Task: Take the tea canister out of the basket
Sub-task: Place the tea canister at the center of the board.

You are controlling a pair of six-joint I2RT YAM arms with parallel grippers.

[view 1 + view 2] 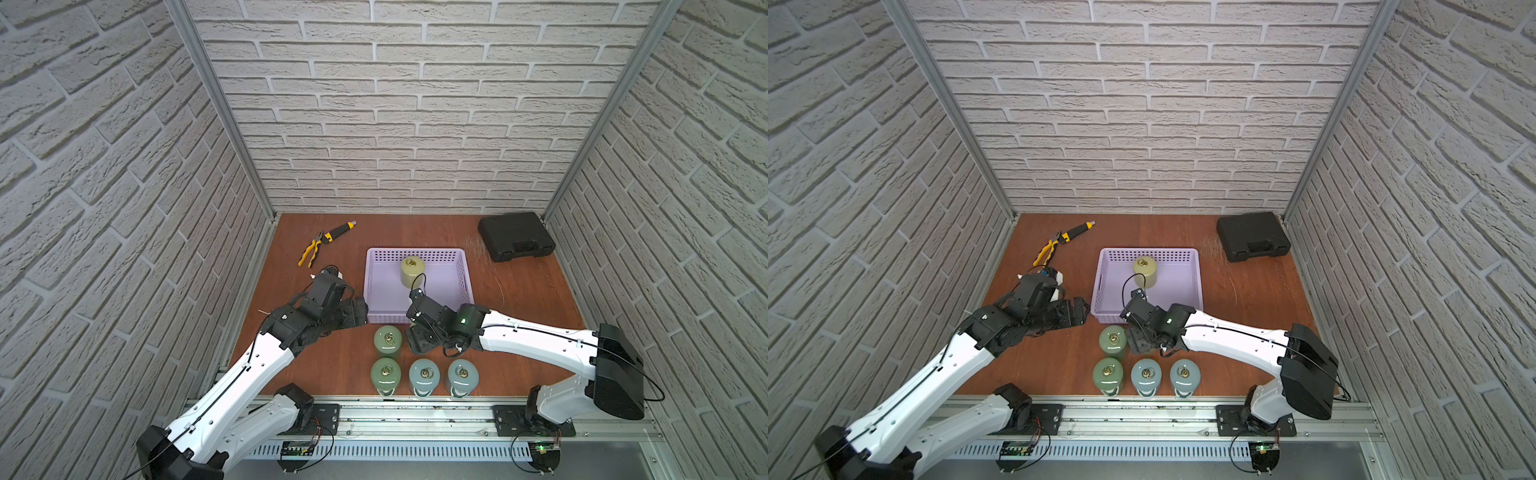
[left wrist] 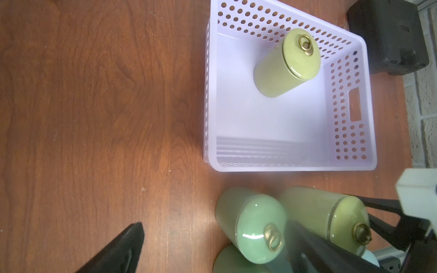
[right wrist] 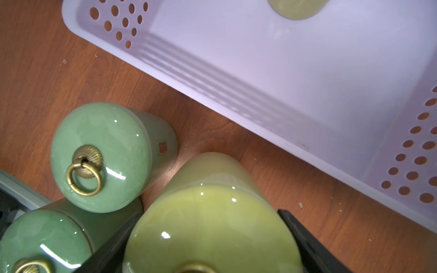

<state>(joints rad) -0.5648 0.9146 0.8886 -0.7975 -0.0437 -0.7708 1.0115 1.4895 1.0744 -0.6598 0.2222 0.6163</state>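
Right pincer point(image 3: 209, 212) clamped on yellow-green canister point(image 3: 212, 241), outside basket point(image 3: 212, 89), which lies just ahead of its tips. Second canister point(image 1: 412, 270) inside basket. Left pincer point(image 1: 358, 311) apart, empty.

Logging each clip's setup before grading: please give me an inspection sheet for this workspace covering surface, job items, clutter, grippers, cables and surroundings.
Surface: wooden table, light scratches and specks.
Job's things: lavender basket holds one olive canister, upright. A second olive canister is outside the basket, beside green canisters and blue-grey canisters.
Clutter: pliers, yellow-black tool, black hard case.
Grippers: left gripper open, empty; right gripper closed around the second olive canister.
Cables: black wrist cable loops over the basket; no snag seen.
Surroundings: brick-pattern walls, metal frame posts.
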